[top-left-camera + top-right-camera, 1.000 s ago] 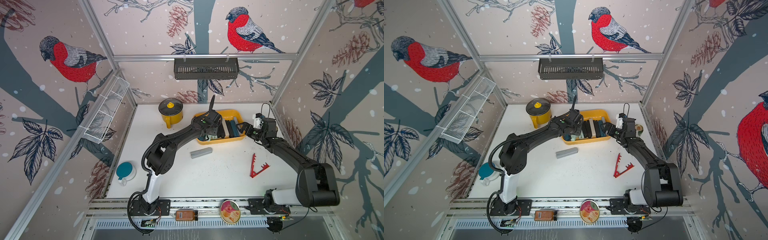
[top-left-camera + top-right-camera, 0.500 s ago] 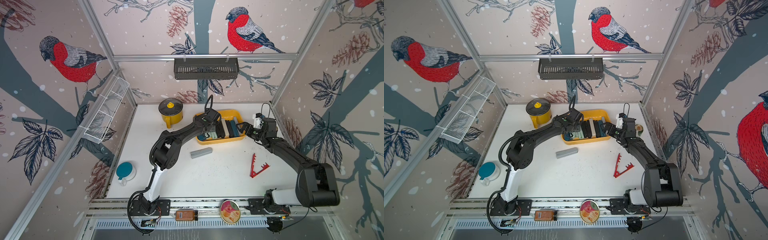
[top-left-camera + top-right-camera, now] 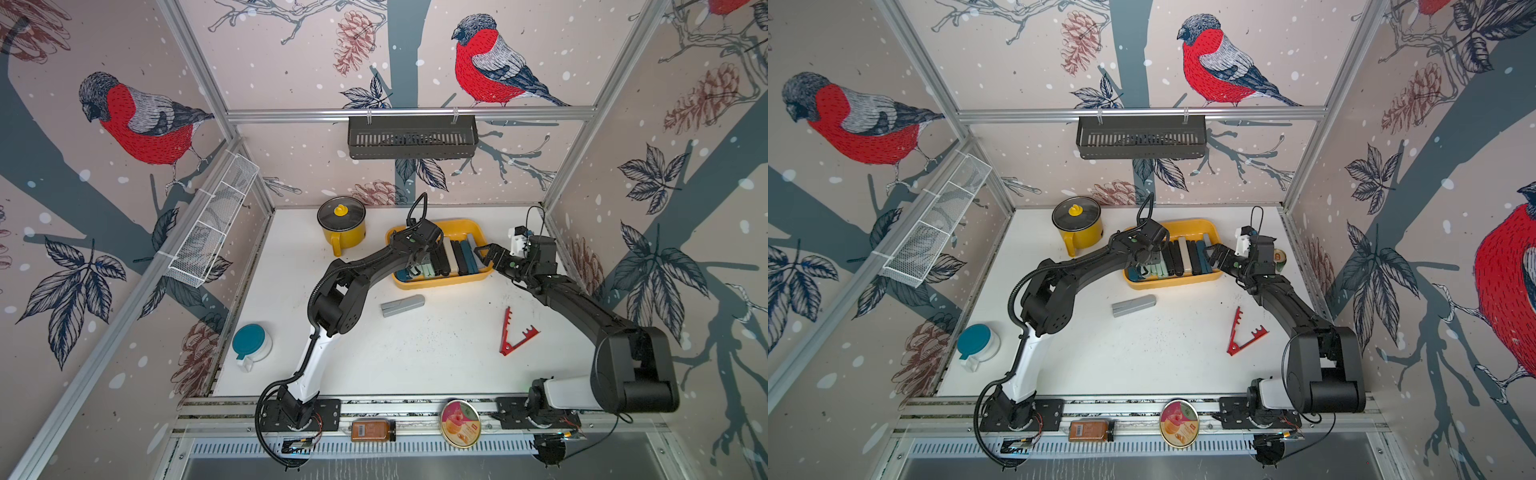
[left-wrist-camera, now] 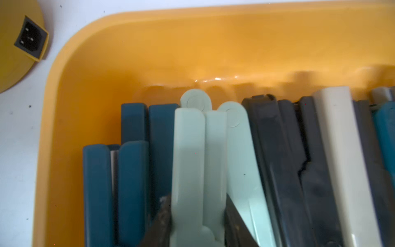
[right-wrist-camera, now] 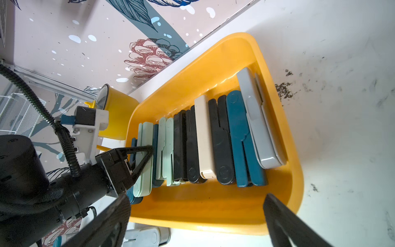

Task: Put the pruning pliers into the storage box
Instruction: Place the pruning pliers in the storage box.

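Note:
The yellow storage box [image 3: 457,225] [image 3: 1192,226] stands at the back of the table with several pruning pliers side by side in it: teal, mint, black, beige and grey. My left gripper [image 3: 415,271] [image 4: 197,200] reaches into its left end, shut on a mint pruning pliers [image 4: 192,160] [image 5: 147,132] that stands on edge among the teal ones. My right gripper [image 3: 482,254] [image 5: 196,197] hangs open at the box's right end, holding nothing. A grey pruning pliers [image 3: 402,305] [image 3: 1133,305] and a red V-shaped toothed one [image 3: 515,332] [image 3: 1246,332] lie on the table in front of the box.
A yellow lidded pot [image 3: 341,224] stands left of the box. A teal-lidded jug [image 3: 251,345] sits near the left wall. A black slotted basket [image 3: 411,137] hangs on the back wall and a white wire basket [image 3: 212,224] on the left wall.
My left arm's elbow has drawn in and its gripper has shifted slightly inside the box with the mint pliers. The right arm has not moved.

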`<state>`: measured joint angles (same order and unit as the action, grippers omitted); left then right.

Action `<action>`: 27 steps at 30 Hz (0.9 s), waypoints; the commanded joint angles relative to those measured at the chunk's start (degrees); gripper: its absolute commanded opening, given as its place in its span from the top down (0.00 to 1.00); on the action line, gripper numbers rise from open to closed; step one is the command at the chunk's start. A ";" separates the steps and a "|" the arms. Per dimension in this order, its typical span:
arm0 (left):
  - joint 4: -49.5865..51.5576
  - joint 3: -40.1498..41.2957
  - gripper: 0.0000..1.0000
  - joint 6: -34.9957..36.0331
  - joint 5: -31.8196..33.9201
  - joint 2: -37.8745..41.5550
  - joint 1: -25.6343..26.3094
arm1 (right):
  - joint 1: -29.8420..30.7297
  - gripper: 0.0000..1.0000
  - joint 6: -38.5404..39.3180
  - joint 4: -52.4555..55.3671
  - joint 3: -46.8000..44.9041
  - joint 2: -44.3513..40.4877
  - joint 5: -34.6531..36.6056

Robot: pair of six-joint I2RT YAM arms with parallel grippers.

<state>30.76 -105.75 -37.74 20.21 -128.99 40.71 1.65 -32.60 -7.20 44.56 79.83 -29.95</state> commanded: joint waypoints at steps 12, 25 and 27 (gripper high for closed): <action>2.96 -0.94 0.56 -2.30 3.52 -0.56 0.78 | -2.16 0.03 3.90 2.53 -0.35 0.15 -1.07; 2.02 -1.54 0.46 -0.11 5.32 3.24 2.48 | -5.60 0.02 5.73 4.48 -1.35 -1.84 -0.95; 1.81 -1.50 0.43 0.63 5.78 4.44 3.08 | -5.86 0.02 5.87 4.48 -1.58 -1.97 -0.91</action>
<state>32.29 -106.78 -38.13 23.79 -126.10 43.38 -3.99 -28.03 -2.59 43.18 78.37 -31.18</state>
